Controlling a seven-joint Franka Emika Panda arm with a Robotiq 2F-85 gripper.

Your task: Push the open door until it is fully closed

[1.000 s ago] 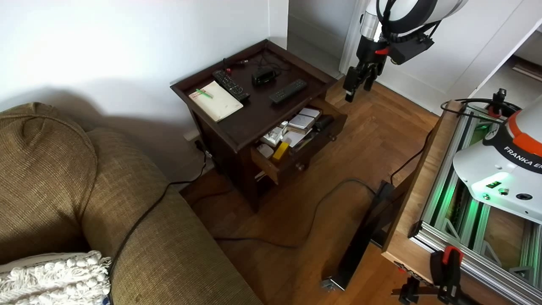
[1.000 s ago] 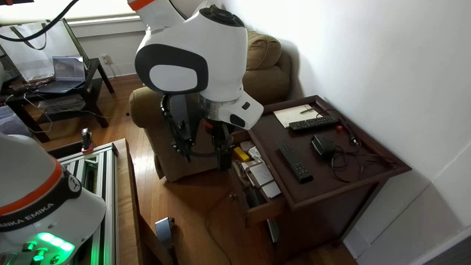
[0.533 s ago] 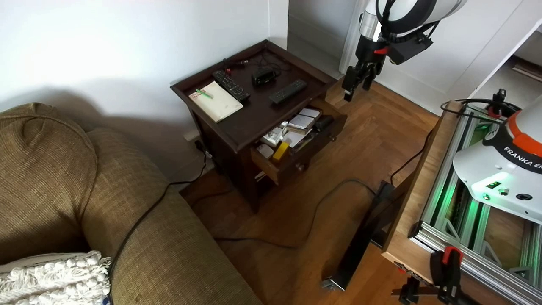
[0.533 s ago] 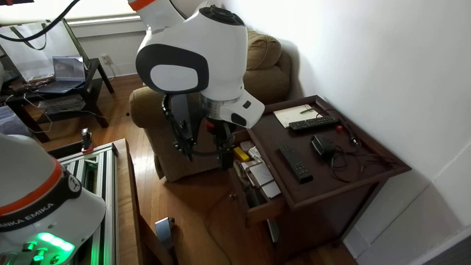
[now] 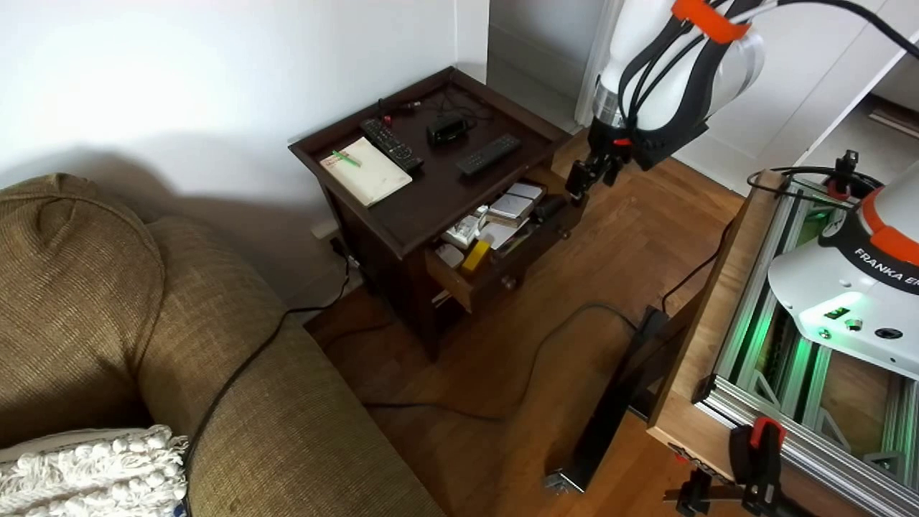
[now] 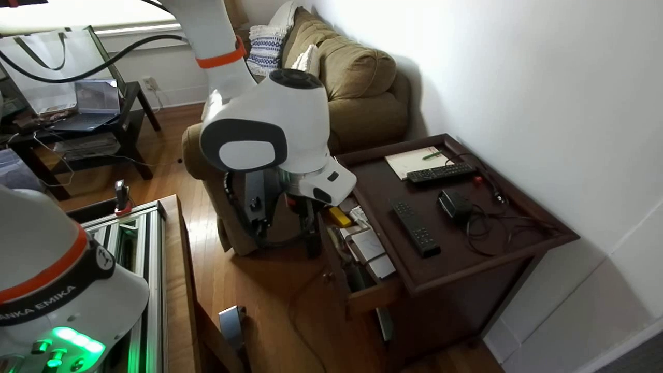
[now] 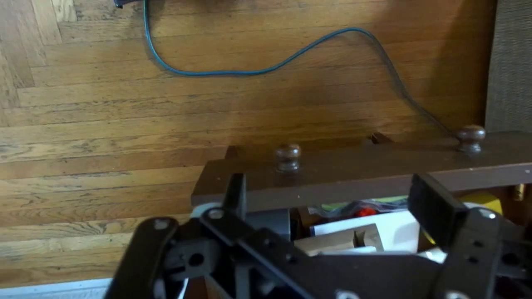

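Observation:
The door is the dark brown drawer of the small side table; its front panel [image 5: 537, 257] has two round knobs. It stands pulled out, showing papers, a yellow item and other small things inside. The drawer front also shows in the other views [image 6: 339, 282] [image 7: 353, 166]. My gripper [image 5: 591, 184] is open and empty, near the end of the drawer front farthest from the sofa. In an exterior view the gripper [image 6: 312, 243] appears beside the drawer front, partly hidden by the arm. In the wrist view the spread fingers [image 7: 328, 185] overlap the panel's top edge; contact cannot be told.
The side table's top [image 5: 438, 194] carries remotes, a notepad, a black adapter and cables. A brown sofa [image 5: 237, 309] stands beside it. A dark cable [image 5: 535, 373] runs over the floor. The robot's wooden bench [image 5: 689, 359] and a black metal leg [image 5: 610, 409] face the drawer.
The arm has lowered and tilted. The gripper has moved down and closer to the drawer front's end in the exterior views. The drawer has not moved.

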